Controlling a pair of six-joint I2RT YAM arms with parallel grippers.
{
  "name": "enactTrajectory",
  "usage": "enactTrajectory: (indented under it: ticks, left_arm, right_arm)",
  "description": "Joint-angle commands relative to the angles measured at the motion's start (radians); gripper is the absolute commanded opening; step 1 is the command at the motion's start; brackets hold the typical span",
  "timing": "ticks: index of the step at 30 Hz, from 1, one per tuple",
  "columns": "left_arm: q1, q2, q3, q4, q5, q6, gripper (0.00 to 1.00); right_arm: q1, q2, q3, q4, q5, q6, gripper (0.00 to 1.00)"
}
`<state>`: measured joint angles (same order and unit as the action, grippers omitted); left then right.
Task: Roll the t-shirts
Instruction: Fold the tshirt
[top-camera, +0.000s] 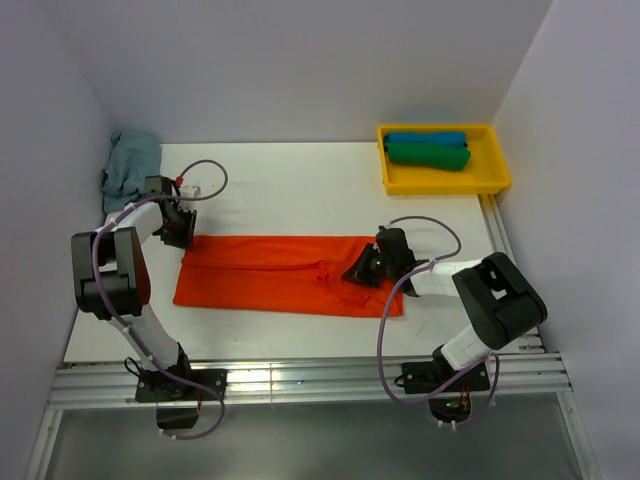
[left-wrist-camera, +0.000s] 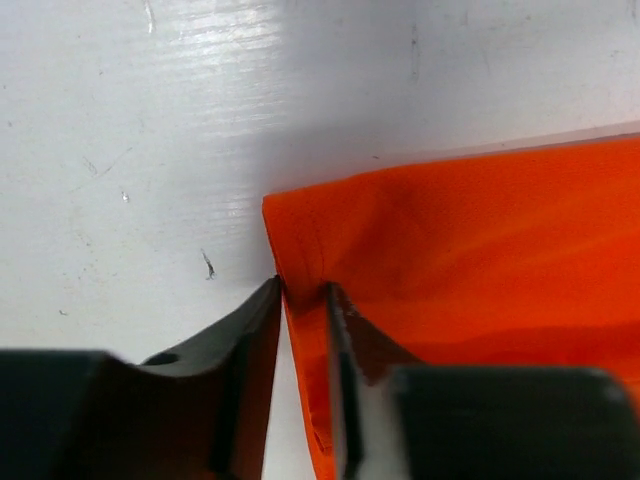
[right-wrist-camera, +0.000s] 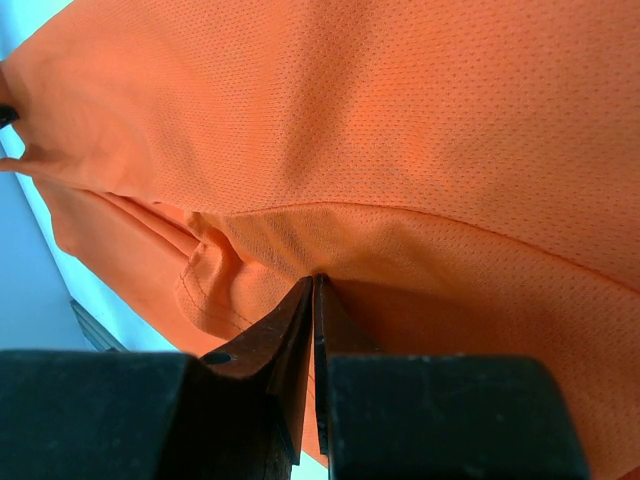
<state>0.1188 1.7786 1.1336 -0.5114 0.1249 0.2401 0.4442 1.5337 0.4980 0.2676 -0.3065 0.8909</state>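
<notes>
An orange shirt, folded into a long band, lies flat mid-bench, toward the near edge. The left claw is slightly open at its far-left corner. The right claw pinches a fold near its right end, probably to keep the band taut for rolling. A rolled green shirt and blue shirt fill the tray in the far-right corner. A grey-blue shirt lies crumpled in the far-left corner.
</notes>
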Motion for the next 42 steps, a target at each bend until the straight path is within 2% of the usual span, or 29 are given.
enactTrajectory:
  ticks: [1,2,5,9,14,20,30,42]
  left_arm:
    - [0.004,-0.016,0.028,0.034,-0.016,-0.018,0.32]
    - [0.005,-0.04,0.029,0.033,-0.016,-0.012,0.4]
    - [0.005,-0.099,0.055,0.014,0.008,-0.005,0.51]
    - [0.005,-0.18,0.074,-0.033,0.09,0.024,0.55]
    - [-0.013,-0.232,0.046,-0.108,0.231,0.103,0.43]
    - [-0.056,-0.179,-0.001,-0.159,0.265,0.174,0.24]
    - [-0.059,-0.127,-0.06,-0.174,0.193,0.217,0.15]
    - [-0.053,-0.136,-0.118,-0.142,0.107,0.203,0.12]
  right_arm:
    - [-0.007,-0.014,-0.004,-0.039,0.049,-0.04,0.11]
    - [-0.007,-0.015,-0.001,-0.045,0.05,-0.043,0.11]
    - [-0.007,-0.012,0.011,-0.053,0.047,-0.052,0.11]
    - [-0.007,-0.012,0.019,-0.06,0.05,-0.053,0.11]
    - [-0.007,-0.003,0.031,-0.064,0.044,-0.05,0.11]
    - [-0.006,0.005,0.036,-0.057,0.04,-0.044,0.11]
    - [-0.007,0.009,0.036,-0.056,0.037,-0.044,0.11]
    - [-0.007,0.013,0.031,-0.059,0.041,-0.049,0.1]
